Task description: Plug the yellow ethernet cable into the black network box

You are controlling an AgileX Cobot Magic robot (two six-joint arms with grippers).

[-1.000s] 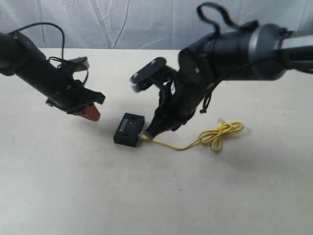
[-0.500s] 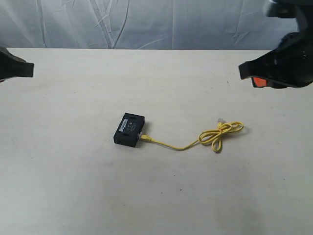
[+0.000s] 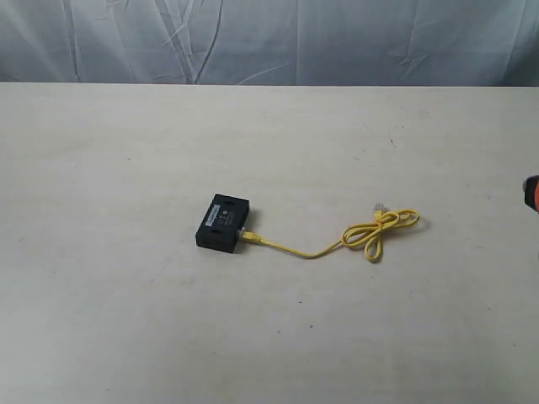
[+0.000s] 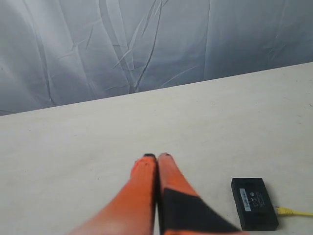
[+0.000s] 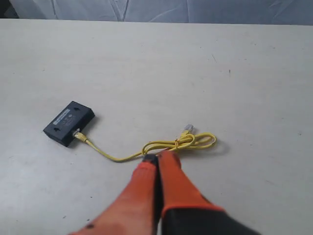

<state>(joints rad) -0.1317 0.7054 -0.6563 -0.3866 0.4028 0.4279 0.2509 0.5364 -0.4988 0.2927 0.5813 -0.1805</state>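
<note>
Apparently the job is looking finished: we are seeing one plug of the yellow ethernet cable (image 3: 313, 254) sitting against the side face of the black network box (image 3: 223, 223). It seems seated in a port, though we are not able to confirm a full click at this size. The box is lying flat on the desk (image 3: 126, 320). The cable is trailing away from that side of the box and ending in its tied looped bundle, well apart from the box.

Our left fingers (image 4: 144, 186) are pressing together with nothing between them, hanging above the desk well apart from the box. Our right fingers (image 5: 173, 181) are likewise pressing shut and empty. In the wrist view their tips are overlapping the cable. The exterior view, though, is showing only an orange sliver beyond the bundle from the box, so we are judging them clear of it.

We are reckoning nothing is remaining, except perhaps checking the seating.
</note>
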